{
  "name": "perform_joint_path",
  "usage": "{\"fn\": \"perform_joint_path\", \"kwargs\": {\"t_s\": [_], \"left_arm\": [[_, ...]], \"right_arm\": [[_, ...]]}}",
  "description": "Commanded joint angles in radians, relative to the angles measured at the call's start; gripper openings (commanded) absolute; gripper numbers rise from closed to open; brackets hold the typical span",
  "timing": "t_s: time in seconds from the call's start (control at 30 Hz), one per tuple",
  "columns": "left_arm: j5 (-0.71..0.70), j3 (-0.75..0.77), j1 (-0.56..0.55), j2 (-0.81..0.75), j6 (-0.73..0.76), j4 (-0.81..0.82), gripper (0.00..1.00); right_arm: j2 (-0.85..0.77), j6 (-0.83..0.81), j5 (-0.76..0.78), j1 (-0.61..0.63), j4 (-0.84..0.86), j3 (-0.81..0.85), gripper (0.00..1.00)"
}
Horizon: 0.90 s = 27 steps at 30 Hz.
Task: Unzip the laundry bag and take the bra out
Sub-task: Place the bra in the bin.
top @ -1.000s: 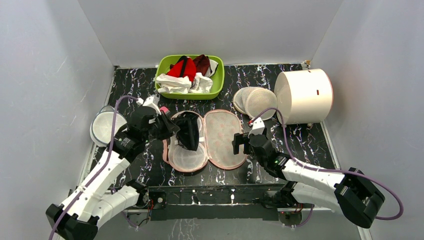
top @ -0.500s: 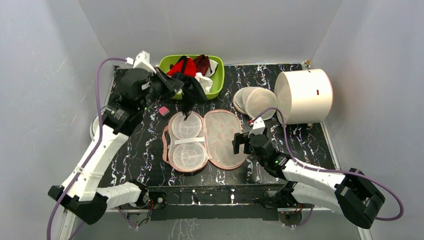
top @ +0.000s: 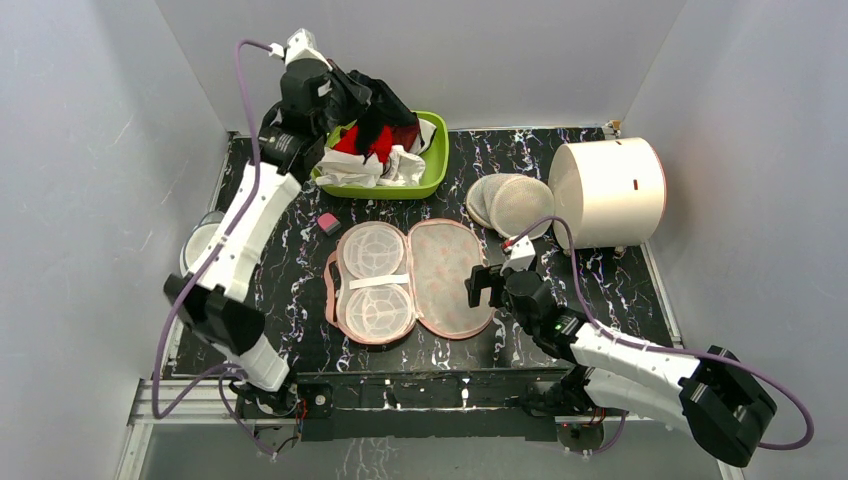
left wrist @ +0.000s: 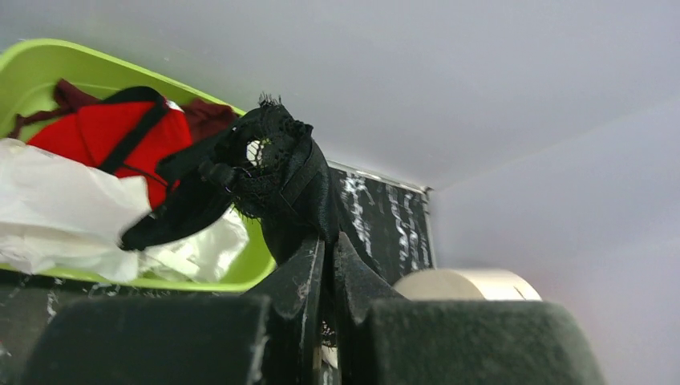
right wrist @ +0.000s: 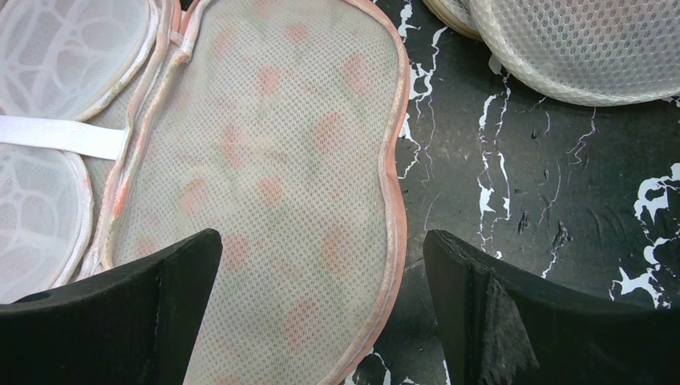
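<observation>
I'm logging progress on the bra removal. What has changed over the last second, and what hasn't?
The left end effector, shut on the bra, lifted it out of the laundry bag and swung it back to above the green basket. The right end effector stayed open at the bag's right edge; the bag stayed lying open.

Lab test booth; plain grey walls enclose a marbled table.

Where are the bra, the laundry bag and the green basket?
bra (left wrist: pixel 277 172), left wrist view, on the lace near its middle.
laundry bag (top: pixel 450 275), top external view, on the mesh lining of its open right flap.
green basket (top: pixel 438 160), top external view, on its right wall.
</observation>
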Motion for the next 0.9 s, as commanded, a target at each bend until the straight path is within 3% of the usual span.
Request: {"fn": "perform_joint_path", "kwargs": {"t_s": [0.0,0.2,0.47,0.87], "left_arm": [[-0.051,0.125,0.051,0.1,0.044,0.046,0.0],[-0.037,0.227,0.107,0.229,0.066,0.026,0.0],[0.044,0.222,0.113,0.381,0.028,0.032,0.0],[0.233,-0.015,0.117,0.554,-0.27,0.198,0.0]], "right_arm": [[-0.023,0.0,0.008,-0.004,0.061,-0.004,0.98],[-0.024,-0.001,0.006,-0.005,0.062,-0.005,0.98],[-0.017,0.0,0.005,-0.005,0.063,-0.003,0.98],[-0.017,-0.001,0.004,-0.005,0.063,-0.003,0.98]]}}
